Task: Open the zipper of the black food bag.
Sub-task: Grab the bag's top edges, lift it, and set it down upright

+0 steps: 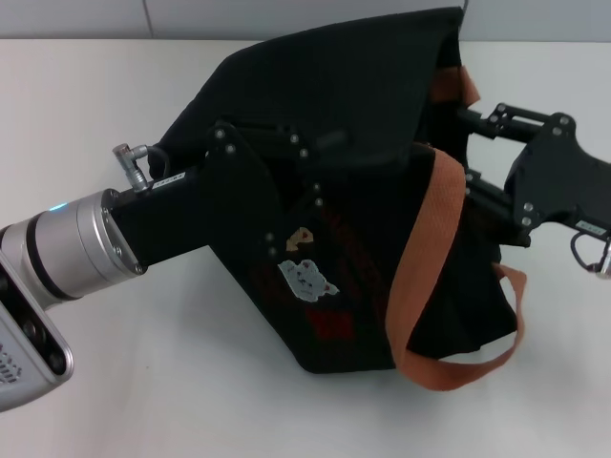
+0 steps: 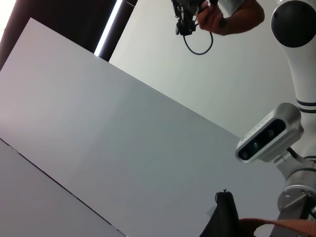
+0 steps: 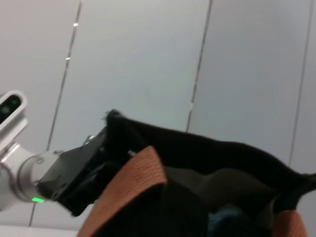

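On the white bench [image 1: 172,382] lies the black food bag [image 1: 363,191] (tipped over); my right claw is part open at its right side and my left claw [image 1: 258,153] holds it, grip hidden.

Even, bright indoor light falls from above across the white table [image 1: 191,401], which shows only faint, soft-edged shadows beneath the black food bag [image 1: 353,191] and the left arm. The bag's fabric is so dark that its folds barely register; the bear patch and orange strap [image 1: 420,277] read clearly. The head view is fairly sharp. In the left wrist view, a lit strip [image 2: 108,27] glows by a dark panel, and pale wall panels look flat and shadowless. The right wrist view is soft, the nearby strap [image 3: 128,187] out of focus.
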Action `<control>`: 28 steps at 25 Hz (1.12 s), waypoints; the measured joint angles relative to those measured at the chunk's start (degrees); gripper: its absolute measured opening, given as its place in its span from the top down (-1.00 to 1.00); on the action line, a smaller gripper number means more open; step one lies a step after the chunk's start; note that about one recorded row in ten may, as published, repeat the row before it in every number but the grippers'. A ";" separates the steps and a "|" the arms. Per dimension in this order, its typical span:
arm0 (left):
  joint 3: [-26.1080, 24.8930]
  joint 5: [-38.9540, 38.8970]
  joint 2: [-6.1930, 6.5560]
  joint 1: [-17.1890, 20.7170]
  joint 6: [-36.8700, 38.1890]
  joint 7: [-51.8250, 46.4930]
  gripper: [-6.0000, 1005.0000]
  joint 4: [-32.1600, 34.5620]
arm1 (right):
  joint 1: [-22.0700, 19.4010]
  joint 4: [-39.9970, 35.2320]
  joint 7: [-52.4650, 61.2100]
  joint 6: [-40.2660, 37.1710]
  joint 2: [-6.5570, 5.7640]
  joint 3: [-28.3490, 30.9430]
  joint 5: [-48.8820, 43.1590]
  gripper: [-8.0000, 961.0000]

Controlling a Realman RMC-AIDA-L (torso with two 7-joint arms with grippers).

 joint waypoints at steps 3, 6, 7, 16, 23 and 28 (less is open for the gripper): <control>0.00 0.04 0.00 0.00 0.05 0.00 0.80 0.00 | -0.22 0.09 -2.14 0.00 -0.01 -1.44 0.14 0.03; 0.00 0.11 0.00 -0.01 0.10 0.00 0.80 0.00 | -0.27 0.22 -3.89 0.13 -0.04 -2.56 -0.16 0.03; 0.00 0.14 0.00 -0.04 0.11 0.00 0.80 0.00 | -0.27 0.22 -3.89 0.13 -0.04 -2.56 -0.16 0.03; 0.16 0.23 0.00 -0.52 0.10 -0.08 0.80 0.00 | -0.52 0.07 -7.03 2.48 -0.07 -4.05 -0.35 0.28; 0.17 0.23 0.00 -0.62 0.10 -0.09 0.80 0.00 | -0.12 1.82 -8.87 2.62 0.00 -3.87 0.75 0.33; 0.18 0.20 0.01 -0.66 0.10 -0.09 0.80 0.00 | 0.22 4.25 -12.02 2.71 0.03 -4.15 2.70 0.71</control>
